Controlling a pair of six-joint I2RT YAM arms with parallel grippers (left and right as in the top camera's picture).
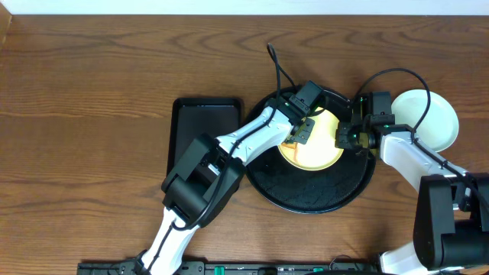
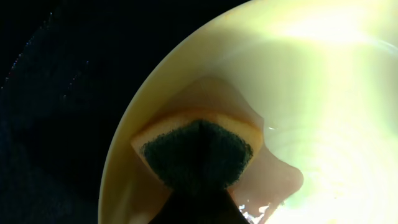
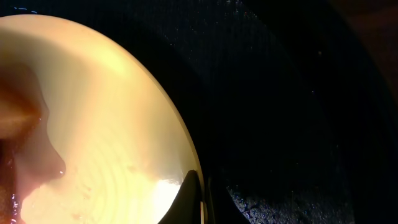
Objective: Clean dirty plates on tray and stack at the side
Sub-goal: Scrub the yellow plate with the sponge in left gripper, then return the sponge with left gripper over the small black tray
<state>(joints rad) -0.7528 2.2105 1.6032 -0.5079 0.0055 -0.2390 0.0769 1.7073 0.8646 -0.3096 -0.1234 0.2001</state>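
From the lower left of the overhead frame the left arm reaches up, elbow bent, its left gripper (image 1: 299, 131) clamped on an orange sponge with a dark-green scouring face (image 2: 196, 152). The sponge is pressed onto the pale-yellow round plate (image 1: 321, 155) in the large round black tray (image 1: 306, 197) at centre. From the lower right, the right gripper (image 1: 348, 137) pinches that plate's right rim. Beyond it, at upper right, a white round plate (image 1: 432, 122) lies on the dark-brown wood-grain tabletop (image 1: 92, 114).

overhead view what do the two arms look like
The left arm and right arm have white links and bulky black joint blocks. The left pincer and right pincer are black, with small green lights behind them and a thin black cable looping off each wrist.
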